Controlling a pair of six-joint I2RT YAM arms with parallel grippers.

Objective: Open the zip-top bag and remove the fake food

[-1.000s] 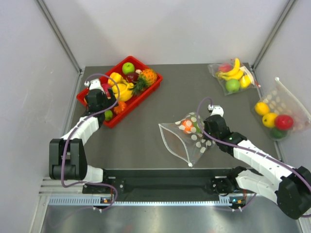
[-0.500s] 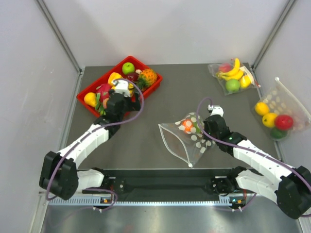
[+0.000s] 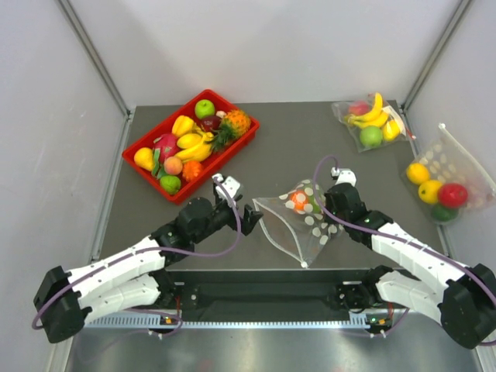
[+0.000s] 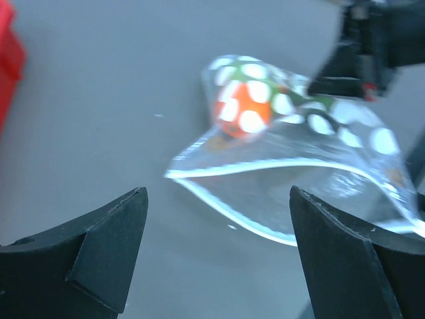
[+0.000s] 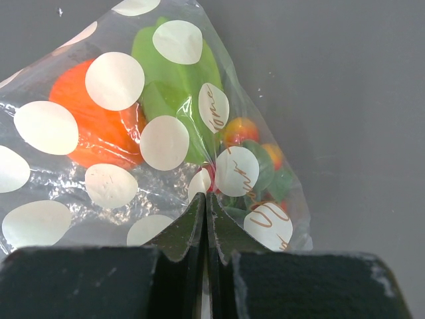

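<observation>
Bag: the zip-top bag [image 3: 298,225] lies flat on the table [image 3: 294,147], mid-right and near my arms.
Contents: the fake food [image 3: 299,201] is bunched in the far end; I can see an orange fruit [image 5: 93,133] and a green fruit [image 5: 172,73], with smaller bits tucked behind that I can't name.
Axis: the bag runs from its bunched far-right end to its mouth at the near-left. The white zip strip [image 4: 229,211] faces the left arm, and the lips look parted there.
Right gripper: the right gripper [image 5: 206,206] has its fingers pinched tight on the film at the far-right end, just beside the fruit.
Left gripper: the left gripper [image 4: 218,199] has its jaws wide apart with nothing between them. It sits just left of the mouth, aimed at it and apparently not touching.
Key relation: the mouth lies straight ahead and to the right of the left gripper, so I judge that arm the nearer one to work the opening while the right anchors.
Surroundings: a red tray [image 3: 221,159] of fruit sits far-left, well apart.
</observation>
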